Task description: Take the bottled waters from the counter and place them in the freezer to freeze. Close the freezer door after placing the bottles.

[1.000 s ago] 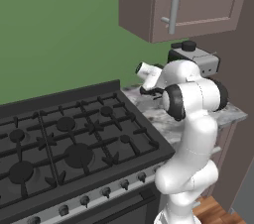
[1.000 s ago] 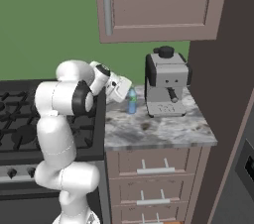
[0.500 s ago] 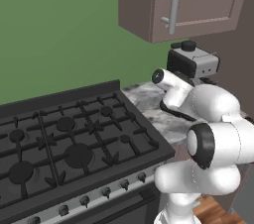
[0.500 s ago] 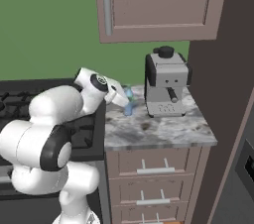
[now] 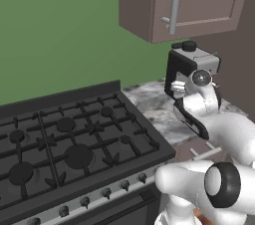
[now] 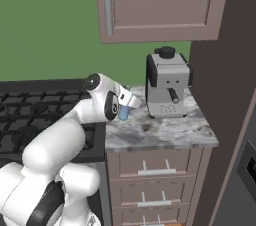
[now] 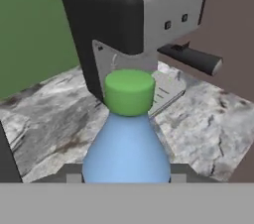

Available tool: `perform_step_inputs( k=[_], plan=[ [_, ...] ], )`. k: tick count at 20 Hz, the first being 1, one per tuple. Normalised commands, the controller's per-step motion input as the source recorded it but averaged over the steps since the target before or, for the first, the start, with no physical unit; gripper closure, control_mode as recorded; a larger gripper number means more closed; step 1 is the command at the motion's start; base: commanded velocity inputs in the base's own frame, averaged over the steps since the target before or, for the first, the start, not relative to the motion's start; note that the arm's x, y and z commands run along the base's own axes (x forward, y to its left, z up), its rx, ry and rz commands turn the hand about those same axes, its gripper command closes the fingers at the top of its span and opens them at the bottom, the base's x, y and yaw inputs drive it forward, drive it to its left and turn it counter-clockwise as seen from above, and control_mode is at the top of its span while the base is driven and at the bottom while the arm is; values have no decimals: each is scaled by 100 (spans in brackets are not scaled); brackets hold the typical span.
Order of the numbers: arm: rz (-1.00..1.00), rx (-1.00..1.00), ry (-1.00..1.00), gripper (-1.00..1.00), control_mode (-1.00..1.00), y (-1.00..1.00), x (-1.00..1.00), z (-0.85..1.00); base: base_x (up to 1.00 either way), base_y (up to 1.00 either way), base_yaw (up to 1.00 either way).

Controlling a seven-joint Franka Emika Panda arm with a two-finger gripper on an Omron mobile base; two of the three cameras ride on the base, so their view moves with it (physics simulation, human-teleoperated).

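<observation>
Since the green-capped bottle [image 7: 127, 139] sits square between the 2 dark finger tips in the hand view, with its blue-tinted shoulder rising straight out of the gripper [image 7: 125, 176], I judge the jaws to be clamped on its body just below the shoulder. From the right base view the same bottle [image 6: 123, 113] shows as a small blue shape at the end of the arm, over the left part of the counter [image 6: 170, 132], near the stove [image 5: 69, 144] and a little apart from the coffee machine [image 6: 167, 82]; whether its foot touches the stone or hangs just clear I cannot tell. As a small slim plastic bottle full of water it should be fairly light but not weightless, and its smooth rounded wall is likely to be slippery and to give a little under pressure, so a hold across the straight part of the body, below the taper, looks the safest place; a hold on the sloping shoulder or on the cap [image 7: 129, 91] would tend to squeeze it out of the grip. It is not fragile, though a tilt during a wide swing could let it slide. No brand, label or writing can be read on the bottle, and the coffee machine carries only 2 small dark marks on its face, too small to read.
</observation>
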Motion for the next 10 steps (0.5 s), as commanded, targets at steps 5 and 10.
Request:
perform_step_inputs(
  k=[5,10],
  plan=[
    [64,0,-6,100,-100,1,-62,36,0,0,0],
    [53,0,-22,100,-100,0,-65,45,0,0,0]
  ],
)
